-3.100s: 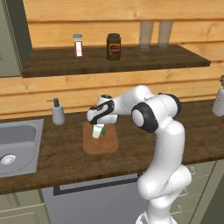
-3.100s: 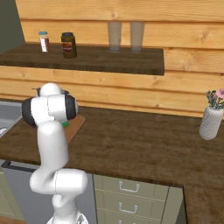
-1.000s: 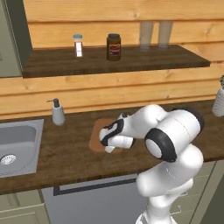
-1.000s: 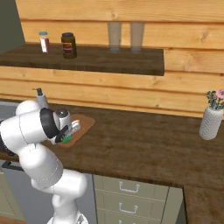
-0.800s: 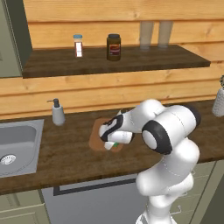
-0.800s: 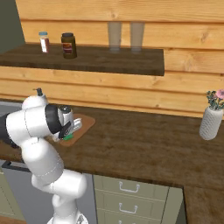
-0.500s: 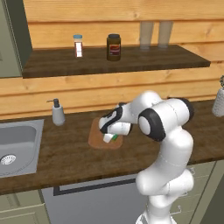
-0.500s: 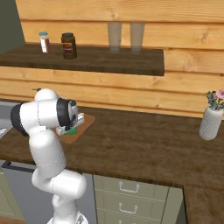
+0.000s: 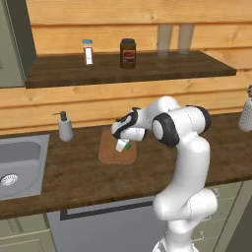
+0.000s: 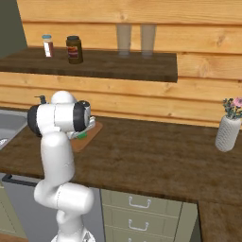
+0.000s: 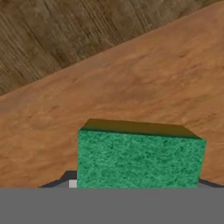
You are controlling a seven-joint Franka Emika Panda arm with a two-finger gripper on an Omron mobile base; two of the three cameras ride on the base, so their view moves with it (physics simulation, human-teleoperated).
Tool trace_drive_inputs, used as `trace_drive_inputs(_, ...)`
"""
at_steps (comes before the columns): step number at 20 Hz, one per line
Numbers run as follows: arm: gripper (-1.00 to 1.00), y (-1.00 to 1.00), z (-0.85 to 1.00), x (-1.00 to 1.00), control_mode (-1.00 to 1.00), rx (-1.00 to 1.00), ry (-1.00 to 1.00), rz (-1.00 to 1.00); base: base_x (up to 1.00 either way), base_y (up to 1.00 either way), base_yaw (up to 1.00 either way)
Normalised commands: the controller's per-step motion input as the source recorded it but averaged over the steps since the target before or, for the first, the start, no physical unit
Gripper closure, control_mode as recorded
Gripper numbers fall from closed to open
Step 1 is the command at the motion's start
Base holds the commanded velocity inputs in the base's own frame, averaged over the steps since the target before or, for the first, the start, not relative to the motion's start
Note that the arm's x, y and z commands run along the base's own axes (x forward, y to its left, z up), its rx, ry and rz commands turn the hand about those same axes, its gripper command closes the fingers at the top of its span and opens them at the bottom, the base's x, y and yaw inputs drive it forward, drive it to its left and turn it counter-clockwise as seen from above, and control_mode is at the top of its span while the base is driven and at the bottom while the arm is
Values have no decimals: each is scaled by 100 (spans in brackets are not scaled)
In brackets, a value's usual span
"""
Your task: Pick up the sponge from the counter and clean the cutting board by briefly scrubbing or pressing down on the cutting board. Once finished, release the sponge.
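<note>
1. Sponge (image 11: 140, 159) is sitting between the gripper's jaws, its bright green face filling the lower part of the hand view, with a dark olive edge showing along its top.
2. From the left base view the sponge (image 9: 126, 145) is showing as a small green patch at the tip of the gripper (image 9: 122, 144), just over the cutting board (image 9: 109, 153).
3. The gripper is pinching the sponge, its jaws closed on the block's sides.
4. Whether the sponge is pressing on the board or hanging just above it is hard to tell.
5. The cutting board (image 11: 144, 87) is lying flat under the hand, its pale wood running across the hand view, and the darker counter (image 11: 52, 35) is showing beyond its edge.
6. In the right base view the cutting board (image 10: 90, 134) is peeking out beside the arm's elbow, with a sliver of green sponge (image 10: 82, 135) on it.
7. The counter (image 9: 74, 177) is carrying a steel sink (image 9: 19, 162) at its left end and a grey soap dispenser (image 9: 65, 127) near the back wall, apart from the board.
8. A white vase (image 10: 228, 132) of flowers is standing well to the right on the counter.
9. Above, a dark shelf (image 9: 147, 69) is holding a small white bottle (image 9: 88, 51), a dark jar (image 9: 128, 53) and two glasses (image 9: 172, 38).
</note>
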Motion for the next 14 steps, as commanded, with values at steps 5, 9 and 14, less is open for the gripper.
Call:
trace_drive_inputs(5,100,-42,-59,32,-100,3,-25,-5,0,0,0)
trace_drive_inputs(9,100,-7,-94,2,-100,0,-37,-11,0,0,0)
trace_drive_inputs(14,100,-13,-94,6,-100,0,-51,-10,0,0,0)
